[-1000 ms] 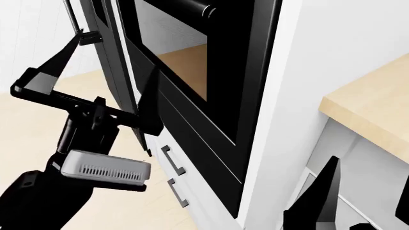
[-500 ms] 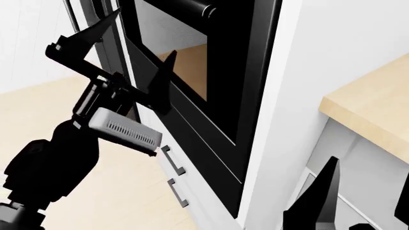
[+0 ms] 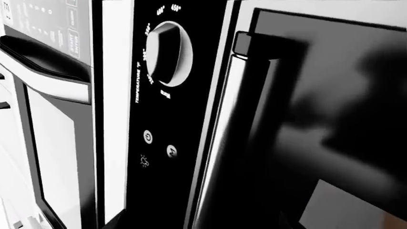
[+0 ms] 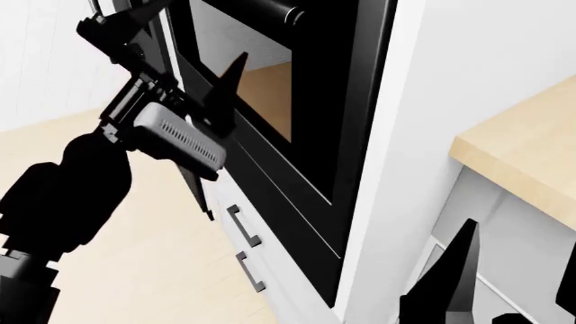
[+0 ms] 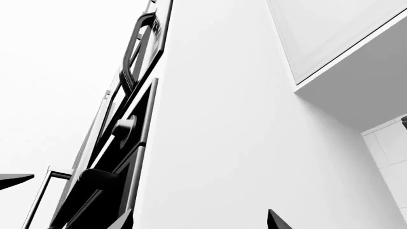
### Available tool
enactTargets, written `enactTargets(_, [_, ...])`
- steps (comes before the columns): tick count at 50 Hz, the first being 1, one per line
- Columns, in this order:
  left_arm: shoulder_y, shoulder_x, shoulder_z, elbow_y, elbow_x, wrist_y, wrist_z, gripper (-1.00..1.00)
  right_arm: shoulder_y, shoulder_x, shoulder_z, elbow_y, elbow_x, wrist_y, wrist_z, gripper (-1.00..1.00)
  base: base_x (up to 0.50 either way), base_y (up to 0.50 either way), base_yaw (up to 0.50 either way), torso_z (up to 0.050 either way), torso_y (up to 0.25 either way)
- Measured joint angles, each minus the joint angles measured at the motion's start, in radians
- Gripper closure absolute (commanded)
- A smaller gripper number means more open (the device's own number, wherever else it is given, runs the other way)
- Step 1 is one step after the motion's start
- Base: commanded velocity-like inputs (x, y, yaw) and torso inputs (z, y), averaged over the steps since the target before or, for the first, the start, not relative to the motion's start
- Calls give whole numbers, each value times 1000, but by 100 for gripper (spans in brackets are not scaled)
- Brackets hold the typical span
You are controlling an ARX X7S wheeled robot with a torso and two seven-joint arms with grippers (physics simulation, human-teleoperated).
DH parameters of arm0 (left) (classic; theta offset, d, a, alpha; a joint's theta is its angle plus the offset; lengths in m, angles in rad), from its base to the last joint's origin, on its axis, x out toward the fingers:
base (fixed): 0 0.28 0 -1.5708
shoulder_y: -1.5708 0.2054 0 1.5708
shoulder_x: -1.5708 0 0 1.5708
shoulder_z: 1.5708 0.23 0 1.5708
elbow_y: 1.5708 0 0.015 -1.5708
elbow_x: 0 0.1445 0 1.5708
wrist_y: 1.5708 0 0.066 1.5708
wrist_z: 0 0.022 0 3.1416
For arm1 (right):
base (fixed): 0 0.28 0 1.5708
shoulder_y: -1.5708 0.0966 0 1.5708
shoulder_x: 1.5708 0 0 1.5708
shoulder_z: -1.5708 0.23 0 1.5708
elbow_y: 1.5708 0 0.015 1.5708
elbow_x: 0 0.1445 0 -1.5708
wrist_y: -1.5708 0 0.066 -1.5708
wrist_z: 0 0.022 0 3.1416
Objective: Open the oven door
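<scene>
The oven door (image 4: pixel 270 101) is glossy black with a tinted window that reflects the wood floor, and it lies flush in its frame. Its bar handle (image 4: pixel 266 8) runs along the top edge. My left gripper (image 4: pixel 202 30) is open and raised in front of the door's left upper part, both fingers clear of the glass just below the handle. In the left wrist view the silver handle (image 3: pixel 229 143) and the door (image 3: pixel 337 109) fill the frame, beside a control panel knob (image 3: pixel 168 52). My right gripper (image 4: pixel 508 297) hangs low and open, near the white cabinet side (image 5: pixel 216 119).
White drawers (image 4: pixel 245 227) with small dark handles sit under the oven. A wooden countertop (image 4: pixel 527 152) juts out at the right. A tall black door with a vertical handle (image 4: pixel 101 20) stands left of the oven. Bare wood floor (image 4: pixel 171 256) lies below my left arm.
My left arm has lifted from drawer height up along the oven door, bringing the open gripper close under the handle. The right gripper has stayed in place.
</scene>
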Motion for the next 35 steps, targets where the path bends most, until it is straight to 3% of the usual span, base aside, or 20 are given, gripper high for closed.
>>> enactTargets(35, [-221, 31, 90, -260, 15, 80, 157, -100, 2, 5, -6, 3, 0, 0, 6, -100, 0, 0, 0, 0, 0])
